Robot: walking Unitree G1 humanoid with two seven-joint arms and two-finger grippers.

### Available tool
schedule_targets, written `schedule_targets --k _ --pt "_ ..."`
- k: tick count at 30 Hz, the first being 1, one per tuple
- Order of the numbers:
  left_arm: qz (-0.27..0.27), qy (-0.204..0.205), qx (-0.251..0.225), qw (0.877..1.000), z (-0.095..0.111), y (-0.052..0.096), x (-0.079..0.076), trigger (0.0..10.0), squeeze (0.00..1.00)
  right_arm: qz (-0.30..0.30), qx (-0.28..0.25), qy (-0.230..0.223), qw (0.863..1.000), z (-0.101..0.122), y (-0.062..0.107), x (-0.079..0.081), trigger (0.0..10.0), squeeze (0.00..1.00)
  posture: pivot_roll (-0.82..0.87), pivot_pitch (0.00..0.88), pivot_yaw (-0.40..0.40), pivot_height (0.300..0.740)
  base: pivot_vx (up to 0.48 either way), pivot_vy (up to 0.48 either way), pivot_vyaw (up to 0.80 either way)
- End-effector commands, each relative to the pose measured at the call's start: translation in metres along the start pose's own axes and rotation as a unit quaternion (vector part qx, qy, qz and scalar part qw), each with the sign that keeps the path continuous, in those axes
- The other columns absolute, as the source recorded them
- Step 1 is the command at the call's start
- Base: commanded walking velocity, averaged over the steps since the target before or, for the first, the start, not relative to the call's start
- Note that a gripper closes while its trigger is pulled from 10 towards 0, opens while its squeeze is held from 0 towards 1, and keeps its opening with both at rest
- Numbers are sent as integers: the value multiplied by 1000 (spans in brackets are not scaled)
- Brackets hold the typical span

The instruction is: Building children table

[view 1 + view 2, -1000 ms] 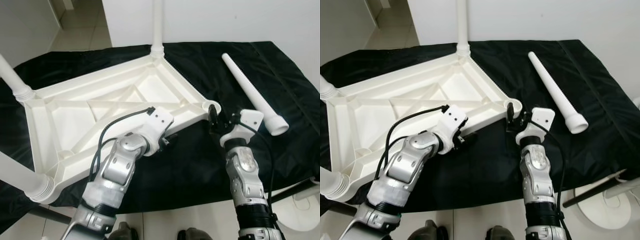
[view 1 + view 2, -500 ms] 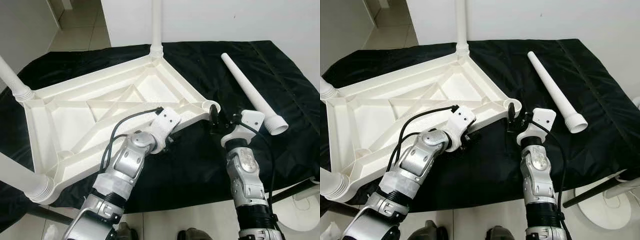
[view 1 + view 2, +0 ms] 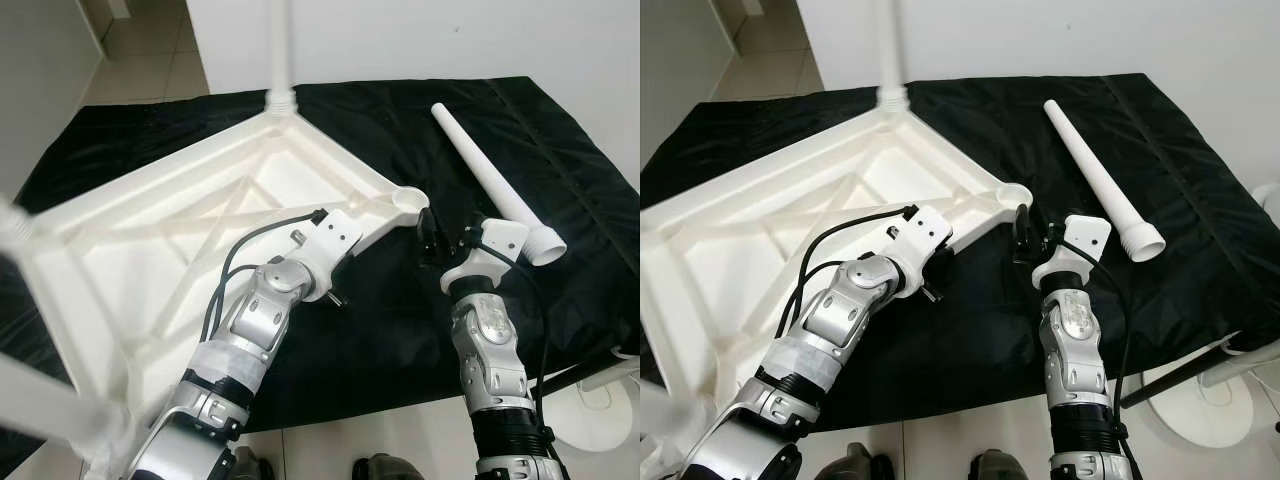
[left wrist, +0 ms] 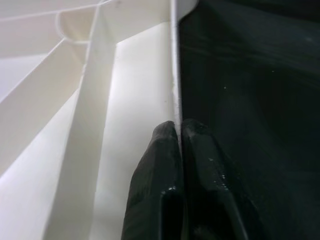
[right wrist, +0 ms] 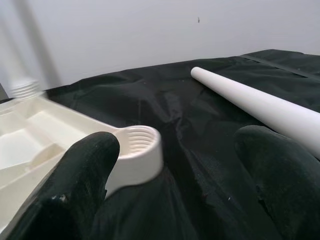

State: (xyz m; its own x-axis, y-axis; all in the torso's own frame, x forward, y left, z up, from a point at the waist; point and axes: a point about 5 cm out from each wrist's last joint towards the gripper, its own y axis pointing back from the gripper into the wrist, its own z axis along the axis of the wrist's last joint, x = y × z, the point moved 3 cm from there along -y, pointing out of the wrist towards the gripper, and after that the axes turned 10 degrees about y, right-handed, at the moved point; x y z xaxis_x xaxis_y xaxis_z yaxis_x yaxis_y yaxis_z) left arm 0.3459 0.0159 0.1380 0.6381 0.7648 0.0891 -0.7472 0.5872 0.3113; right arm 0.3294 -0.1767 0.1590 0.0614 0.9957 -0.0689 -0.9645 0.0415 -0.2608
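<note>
Upside-down white plastic children's table top (image 3: pixel 190 230), ribbed on its underside, is lying on a black cloth-covered surface (image 3: pixel 400 330) and taking up the part of the scene from nine to twelve o'clock. One white plastic leg (image 3: pixel 279 50) is standing upright from its far corner at about twelve o'clock, and blurred legs are showing at the near left corners. The left gripper (image 3: pixel 338 285) is sitting at the table top's near edge, just left of centre. In the left wrist view its two black fingers (image 4: pixel 160 165) are pressing together on the thin white rim (image 4: pixel 175 75) of the table top, with the rim passing between their tips.

The empty threaded white corner socket (image 3: pixel 409 198) is lying at about one o'clock from the left gripper. The right gripper (image 3: pixel 445 240) is hovering just beside this socket, at its five o'clock, with its fingers spread wide and gripping nothing; in the right wrist view the socket (image 5: pixel 137 150) is sitting next to one finger (image 5: pixel 85 170).

A loose tapered white plastic table leg (image 3: pixel 490 180) is lying flat on the cloth at two o'clock, its wide threaded end nearest the right gripper.
</note>
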Motion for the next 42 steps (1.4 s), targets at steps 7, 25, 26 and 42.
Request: schedule_targets --k 7,25,26,42 --pt "-26 -34 16 999 -19 24 10 0 0 -6 -1 -3 1000 -1 1 0 10000 0 -133 64 63 740 0 0 0" --pt "-137 -139 41 980 -43 66 -7 10000 0 8 -5 -2 1000 1 -6 3 10000 0 -107 59 35 740 0 0 0" --pt "-134 -138 43 980 -43 65 -7 10000 59 11 -8 0 1000 2 -7 3 10000 0 -109 59 35 740 0 0 0" --pt "-109 -88 -23 990 -3 64 -10 10000 0 -83 -25 63 994 20 -22 -56 10000 0 -124 48 34 740 0 0 0"
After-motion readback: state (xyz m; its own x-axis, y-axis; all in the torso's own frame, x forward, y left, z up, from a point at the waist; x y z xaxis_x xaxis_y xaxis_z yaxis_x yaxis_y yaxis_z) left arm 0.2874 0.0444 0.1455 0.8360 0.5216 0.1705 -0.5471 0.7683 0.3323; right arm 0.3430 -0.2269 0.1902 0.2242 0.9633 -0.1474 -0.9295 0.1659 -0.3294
